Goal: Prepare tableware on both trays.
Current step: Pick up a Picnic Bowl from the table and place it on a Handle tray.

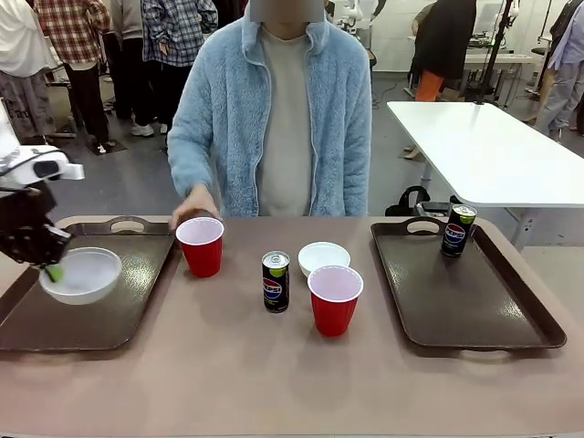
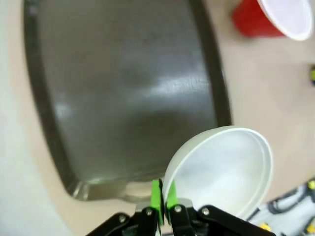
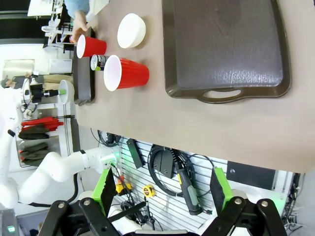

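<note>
My left gripper point(image 1: 52, 266) is shut on the rim of a shallow white bowl point(image 1: 82, 274), holding it low over the left brown tray point(image 1: 109, 315). In the left wrist view the green pads point(image 2: 157, 196) pinch the bowl point(image 2: 226, 169) above that tray point(image 2: 128, 83). A second bowl point(image 1: 324, 256), a Pepsi can point(image 1: 276, 281) and two red cups point(image 1: 201, 245) point(image 1: 335, 299) stand on the table between the trays. The right tray point(image 1: 465, 297) carries one Pepsi can point(image 1: 458, 230). My right gripper point(image 3: 162, 192) is open and bare, far back from the right tray point(image 3: 226, 44).
A person in a light blue fleece stands at the far side, one hand point(image 1: 193, 208) right behind the left red cup. A white table point(image 1: 493, 155) stands at the back right. Cables and tools point(image 3: 172, 172) hang below the table's near edge.
</note>
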`<state>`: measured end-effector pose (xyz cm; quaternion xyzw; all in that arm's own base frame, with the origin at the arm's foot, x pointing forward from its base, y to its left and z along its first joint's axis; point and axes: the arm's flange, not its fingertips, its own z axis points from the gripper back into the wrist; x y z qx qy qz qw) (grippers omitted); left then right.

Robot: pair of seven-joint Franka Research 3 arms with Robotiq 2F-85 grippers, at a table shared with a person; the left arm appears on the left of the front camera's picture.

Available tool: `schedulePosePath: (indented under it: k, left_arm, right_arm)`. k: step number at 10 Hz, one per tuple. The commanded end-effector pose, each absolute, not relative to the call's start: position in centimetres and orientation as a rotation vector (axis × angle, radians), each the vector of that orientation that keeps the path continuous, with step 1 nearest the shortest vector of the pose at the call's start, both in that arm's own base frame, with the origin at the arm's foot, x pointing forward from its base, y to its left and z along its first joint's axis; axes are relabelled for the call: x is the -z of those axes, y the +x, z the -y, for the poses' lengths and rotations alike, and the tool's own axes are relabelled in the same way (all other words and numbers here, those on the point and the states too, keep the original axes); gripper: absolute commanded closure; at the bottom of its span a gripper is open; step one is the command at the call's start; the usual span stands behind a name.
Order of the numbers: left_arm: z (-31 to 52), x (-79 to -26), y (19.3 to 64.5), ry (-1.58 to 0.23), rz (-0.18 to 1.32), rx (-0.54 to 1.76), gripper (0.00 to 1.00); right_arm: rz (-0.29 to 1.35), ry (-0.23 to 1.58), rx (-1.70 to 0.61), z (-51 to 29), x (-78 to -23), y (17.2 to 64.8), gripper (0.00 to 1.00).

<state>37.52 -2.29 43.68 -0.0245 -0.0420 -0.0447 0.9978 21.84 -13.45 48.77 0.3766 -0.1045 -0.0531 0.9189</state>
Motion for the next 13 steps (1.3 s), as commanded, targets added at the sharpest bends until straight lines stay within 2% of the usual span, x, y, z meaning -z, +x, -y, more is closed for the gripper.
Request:
schedulePosePath:
  k: [1,3,5,8,10,13]
  left_arm:
    - [-0.2,-43.1,38.3,-0.038,0.106,0.03,1.0]
    - [-1.7,-41.2,39.8,-0.023,0.093,-0.033,1.0]
    - [-1.3,-40.0,38.8,-0.031,0.044,-0.007,1.0]
    - [0.2,-42.4,29.7,-0.087,0.03,0.201,1.0]
    - [-0.1,-42.5,27.2,-0.116,0.001,0.243,1.0]
    - [-0.2,-41.0,29.3,-0.112,0.018,0.193,1.0]
  right_arm:
    - [0.218,0.787,0.098,13.4,-48.8,21.9,0.0]
    - [0.218,0.787,0.098,13.4,-48.8,21.9,0.0]
    - [0.218,0.787,0.098,13.4,-48.8,21.9,0.0]
    - [0.218,0.787,0.098,13.4,-48.8,21.9,0.0]
    - [0.218,0.787,0.098,13.4,-48.8,21.9,0.0]
    - [0.218,0.787,0.098,13.4,-48.8,21.9,0.0]
